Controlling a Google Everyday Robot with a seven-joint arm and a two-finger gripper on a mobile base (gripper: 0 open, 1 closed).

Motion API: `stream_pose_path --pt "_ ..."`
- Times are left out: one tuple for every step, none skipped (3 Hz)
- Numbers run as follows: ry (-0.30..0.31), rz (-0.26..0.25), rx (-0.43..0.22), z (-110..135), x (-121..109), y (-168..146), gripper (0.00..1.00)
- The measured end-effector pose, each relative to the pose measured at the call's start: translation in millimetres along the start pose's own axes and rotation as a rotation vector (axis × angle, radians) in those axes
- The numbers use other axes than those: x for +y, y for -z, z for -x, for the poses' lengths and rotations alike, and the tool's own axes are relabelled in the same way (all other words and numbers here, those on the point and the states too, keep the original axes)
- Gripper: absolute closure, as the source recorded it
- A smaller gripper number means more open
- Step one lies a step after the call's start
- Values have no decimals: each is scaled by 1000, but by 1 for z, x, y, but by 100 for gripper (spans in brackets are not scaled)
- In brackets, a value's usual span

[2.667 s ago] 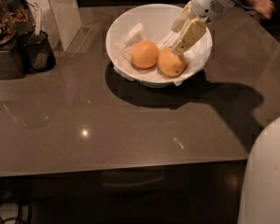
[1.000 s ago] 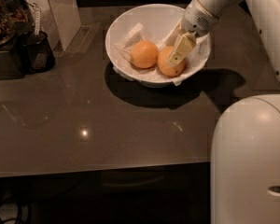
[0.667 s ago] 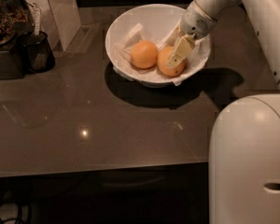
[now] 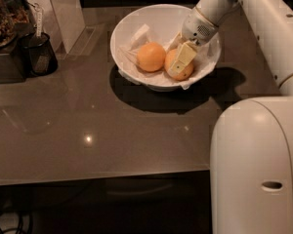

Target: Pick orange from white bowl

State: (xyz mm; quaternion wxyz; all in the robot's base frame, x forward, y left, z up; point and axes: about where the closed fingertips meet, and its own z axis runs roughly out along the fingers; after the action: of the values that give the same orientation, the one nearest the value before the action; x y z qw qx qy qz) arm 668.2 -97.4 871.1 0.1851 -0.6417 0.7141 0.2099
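Observation:
The white bowl (image 4: 136,21) stands at the back middle of the dark table, with white cloth draped over its rim. Two orange-coloured fruits lie in it. The orange (image 4: 186,73), slightly oval and deeper in shade, is the right one. The rounder fruit (image 4: 151,56) lies just left of it. My gripper (image 4: 180,62) reaches down into the bowl from the upper right and sits right on the orange, covering much of it.
A dark cup (image 4: 38,55) and a tray of cluttered items (image 4: 2,18) stand at the far left. A pale upright panel (image 4: 63,9) is behind them. My white robot body (image 4: 256,169) fills the lower right. The table's front edge (image 4: 97,177) runs across the bottom.
Since 2.7 s ago the gripper has come down from the bowl's right rim onto the right fruit. Over the last second the arm has kept moving.

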Motion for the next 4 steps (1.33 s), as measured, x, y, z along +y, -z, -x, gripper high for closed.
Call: stream_pose_path --pt "-8 19 1 -1 -2 -9 31" --pt "-9 29 1 -2 -3 -14 50" --pt "-9 28 1 -2 -3 -14 73" --pt "-5 20 0 -2 -2 -11 96"
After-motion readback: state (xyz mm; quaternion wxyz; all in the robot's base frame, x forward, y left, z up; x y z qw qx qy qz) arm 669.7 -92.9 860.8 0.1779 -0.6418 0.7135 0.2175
